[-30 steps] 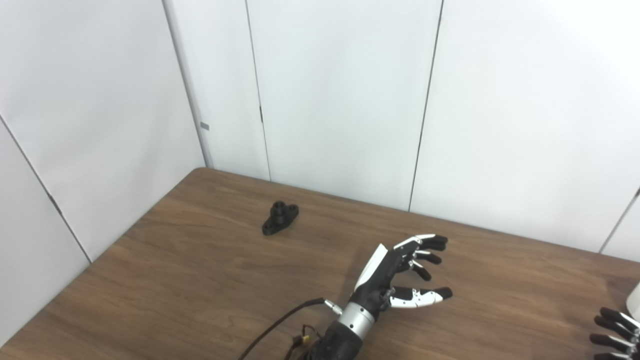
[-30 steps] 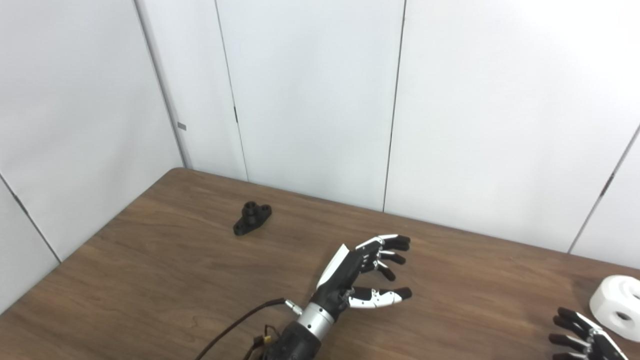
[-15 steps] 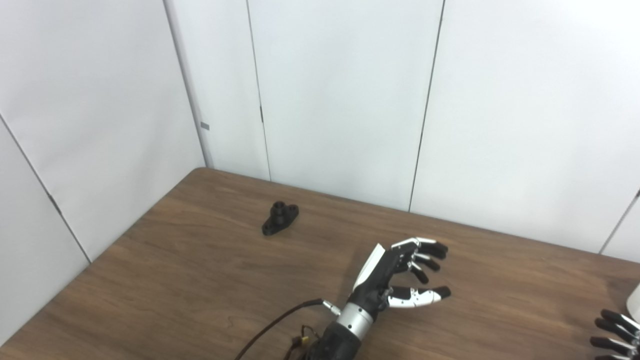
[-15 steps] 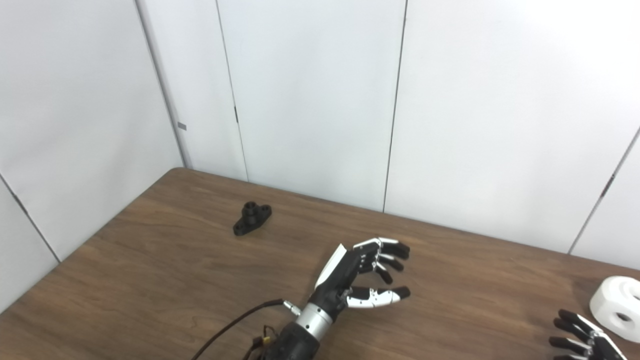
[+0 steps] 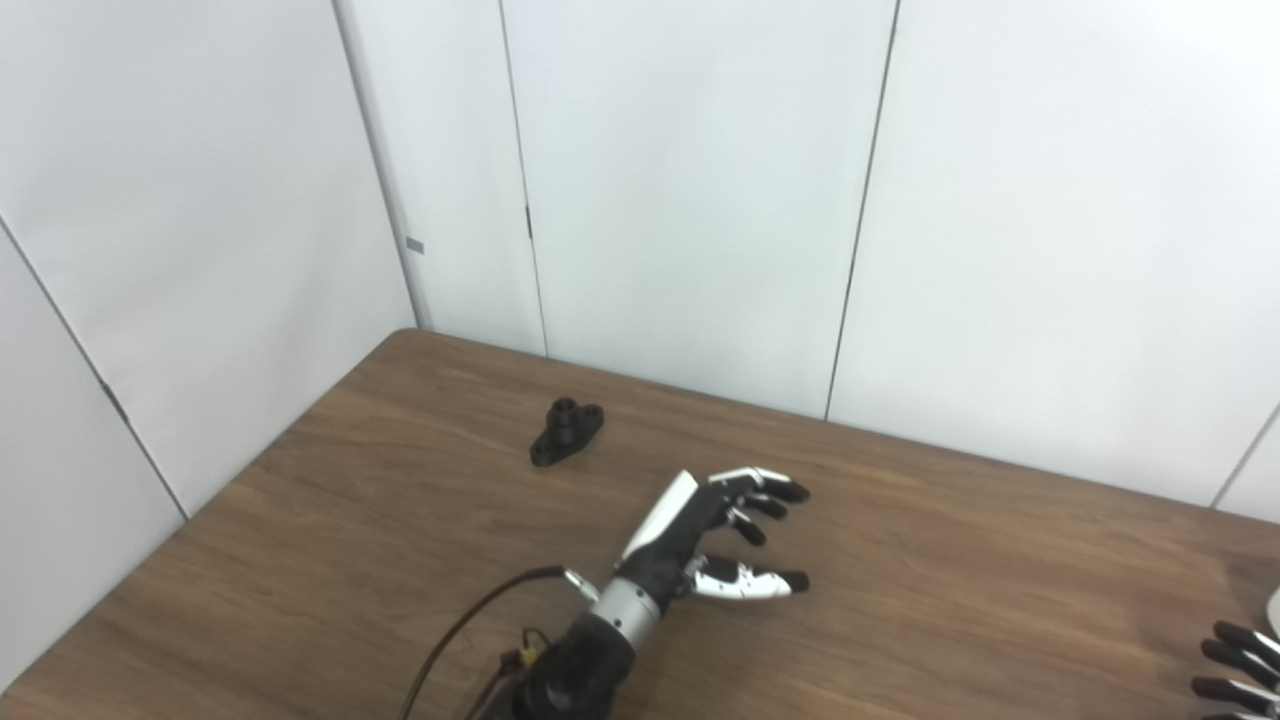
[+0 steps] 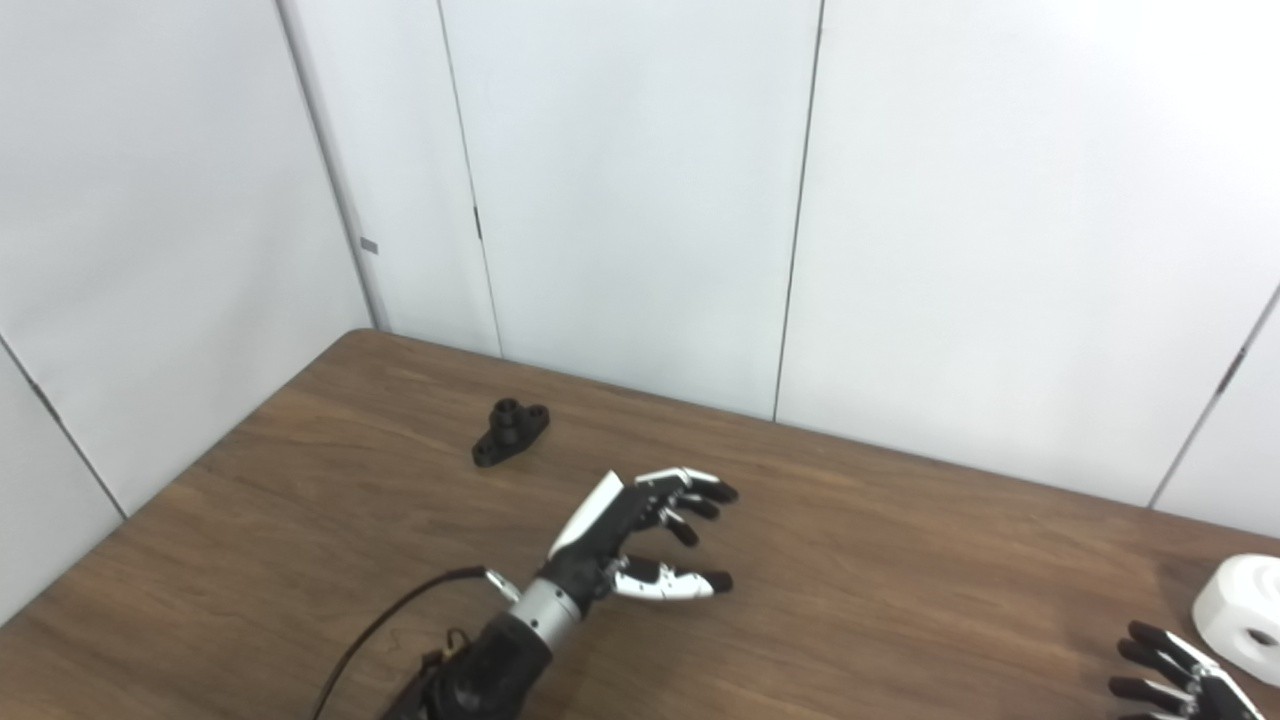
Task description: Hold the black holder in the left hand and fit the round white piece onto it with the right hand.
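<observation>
The small black holder (image 5: 567, 432) lies on the brown table (image 5: 380, 560) toward its far left, with nothing touching it. My left hand (image 5: 706, 535) hovers open over the middle of the table, fingers spread and empty, to the right of and nearer than the holder. The round white piece (image 6: 1240, 618) rests at the table's right edge; in the left eye view only a sliver shows. Just in front of the piece, the fingertips of my right hand (image 6: 1175, 680) reach in at the bottom right corner, spread apart and holding nothing.
White wall panels (image 5: 680, 200) close in the table at the back and on the left. A black cable (image 5: 470, 630) trails from my left wrist toward the bottom edge.
My left hand has shifted to the left, toward the holder. The right hand has dropped slightly lower in the corner. The holder and white piece have stayed put; the camera has shifted slightly.
</observation>
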Controlling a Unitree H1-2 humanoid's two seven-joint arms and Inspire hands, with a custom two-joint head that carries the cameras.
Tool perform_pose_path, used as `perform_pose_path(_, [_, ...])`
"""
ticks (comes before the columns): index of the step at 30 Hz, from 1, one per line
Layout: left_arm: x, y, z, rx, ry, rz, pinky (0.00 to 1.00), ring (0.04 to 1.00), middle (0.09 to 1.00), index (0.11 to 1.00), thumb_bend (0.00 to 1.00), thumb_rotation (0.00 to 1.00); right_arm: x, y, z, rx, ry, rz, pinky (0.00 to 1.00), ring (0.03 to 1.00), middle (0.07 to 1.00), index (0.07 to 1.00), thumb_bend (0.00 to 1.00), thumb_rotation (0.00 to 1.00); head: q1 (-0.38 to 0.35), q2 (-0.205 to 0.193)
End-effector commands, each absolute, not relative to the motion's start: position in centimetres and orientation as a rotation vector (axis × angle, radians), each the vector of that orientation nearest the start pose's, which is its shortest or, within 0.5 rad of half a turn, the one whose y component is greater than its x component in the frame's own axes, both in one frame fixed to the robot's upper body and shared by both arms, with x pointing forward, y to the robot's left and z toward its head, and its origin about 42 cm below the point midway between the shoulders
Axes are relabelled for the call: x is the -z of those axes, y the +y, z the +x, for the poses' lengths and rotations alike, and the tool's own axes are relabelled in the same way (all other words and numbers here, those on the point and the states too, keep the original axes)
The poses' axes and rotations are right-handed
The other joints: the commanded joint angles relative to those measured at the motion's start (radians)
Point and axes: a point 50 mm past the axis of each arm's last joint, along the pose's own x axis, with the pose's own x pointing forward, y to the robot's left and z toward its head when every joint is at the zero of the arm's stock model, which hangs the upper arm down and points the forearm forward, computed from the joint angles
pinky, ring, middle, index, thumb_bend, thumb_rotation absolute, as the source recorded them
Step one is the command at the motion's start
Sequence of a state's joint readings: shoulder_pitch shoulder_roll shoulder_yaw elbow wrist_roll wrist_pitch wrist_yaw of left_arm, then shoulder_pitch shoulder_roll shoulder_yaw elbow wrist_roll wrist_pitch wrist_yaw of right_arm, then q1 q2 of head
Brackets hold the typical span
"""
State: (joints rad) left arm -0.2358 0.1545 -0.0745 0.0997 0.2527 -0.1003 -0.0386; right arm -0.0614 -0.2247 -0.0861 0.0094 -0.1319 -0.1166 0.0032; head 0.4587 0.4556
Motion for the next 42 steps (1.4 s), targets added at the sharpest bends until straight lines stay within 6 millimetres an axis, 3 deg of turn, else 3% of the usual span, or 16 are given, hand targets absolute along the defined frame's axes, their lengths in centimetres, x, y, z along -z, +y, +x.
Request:
perform_pose_path(1, [-17.7,22.1,36.9,0.122,-0.337,0.456,0.65,0.769,0.791,0.729,0.78,0.0,-14.6,-30.6,30.8,0.058,-0.233,-0.374,0.55,0.673,0.765,0.778,0.68,0.03,0.0,-0.001])
perform_pose_path(11, [-20.4,26.0,37.8,-0.041,-0.409,0.634,0.75,0.829,0.83,0.746,0.73,0.04,-14.6,-30.5,30.7,0.055,-0.226,-0.375,0.56,0.683,0.773,0.779,0.67,0.01,0.003,-0.001])
perform_pose_path(16, [-22.5,28.0,38.4,-0.121,-0.433,0.676,0.71,0.824,0.84,0.738,0.72,0.01,-14.6,-30.6,30.7,0.057,-0.233,-0.364,0.55,0.678,0.771,0.777,0.67,0.01,0.008,-0.004])
perform_pose_path(19, [-23.3,28.5,38.8,-0.108,-0.45,0.728,0.63,0.782,0.825,0.72,0.74,0.0,-14.6,-30.6,30.8,0.058,-0.226,-0.365,0.55,0.679,0.773,0.779,0.66,0.0,0.011,-0.002])
perform_pose_path(21, [-23.6,28.6,39.0,-0.109,-0.46,0.756,0.63,0.778,0.818,0.712,0.76,0.01,-14.7,-30.6,30.8,0.06,-0.221,-0.358,0.55,0.674,0.773,0.78,0.67,0.0,0.011,-0.001])
perform_pose_path(26, [-24.7,29.7,39.4,-0.221,-0.45,0.771,0.72,0.849,0.873,0.76,0.74,0.0,-14.8,-30.7,30.9,0.055,-0.222,-0.35,0.55,0.679,0.776,0.782,0.65,0.0,0.017,-0.002])
perform_pose_path(29, [-24.9,30.6,39.6,-0.272,-0.445,0.767,0.71,0.861,0.895,0.861,0.77,0.0,-14.9,-30.7,30.9,0.052,-0.224,-0.342,0.55,0.674,0.773,0.784,0.65,0.0,0.019,0.0])
perform_pose_path(32, [-24.8,31.5,39.9,-0.303,-0.435,0.777,0.71,0.872,0.908,0.904,0.79,0.01,-15.1,-30.7,30.9,0.057,-0.222,-0.333,0.53,0.671,0.775,0.785,0.66,0.0,0.02,0.003])
perform_pose_path(37, [-24.6,33.0,40.4,-0.354,-0.397,0.852,0.77,0.917,0.932,0.859,0.83,0.05,-15.2,-30.9,30.8,0.059,-0.223,-0.323,0.53,0.68,0.785,0.785,0.65,0.0,0.019,0.006])
perform_pose_path(42, [-24.3,34.4,40.8,-0.404,-0.337,0.913,0.75,0.933,0.947,0.832,0.86,0.12,-15.2,-30.9,30.7,0.061,-0.22,-0.322,0.54,0.687,0.787,0.783,0.65,0.0,0.019,0.009])
